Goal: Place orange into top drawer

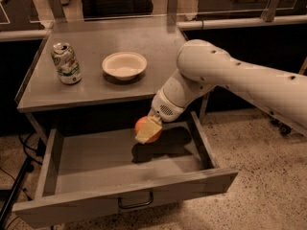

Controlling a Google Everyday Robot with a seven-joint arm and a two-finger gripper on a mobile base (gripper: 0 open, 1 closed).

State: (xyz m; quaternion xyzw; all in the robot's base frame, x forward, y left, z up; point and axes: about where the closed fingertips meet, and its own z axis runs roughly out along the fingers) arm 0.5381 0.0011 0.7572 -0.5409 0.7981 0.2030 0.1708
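Observation:
The top drawer (pixel 86 164) is pulled open below the grey tabletop, with its front panel and dark wire handle (pixel 135 204) toward me. My gripper (pixel 148 130) hangs inside the drawer's opening, right of centre, still well above the drawer floor. It is shut on the orange (pixel 143 127), which shows between the pale fingers (pixel 149 131). A dark shadow lies on the drawer floor right under it. The white arm reaches in from the right.
On the tabletop (pixel 120 47) stand a dented soda can (pixel 66 63) at the left and a white bowl (pixel 124 65) in the middle. The floor to the right is speckled. Black cables lie at the lower left.

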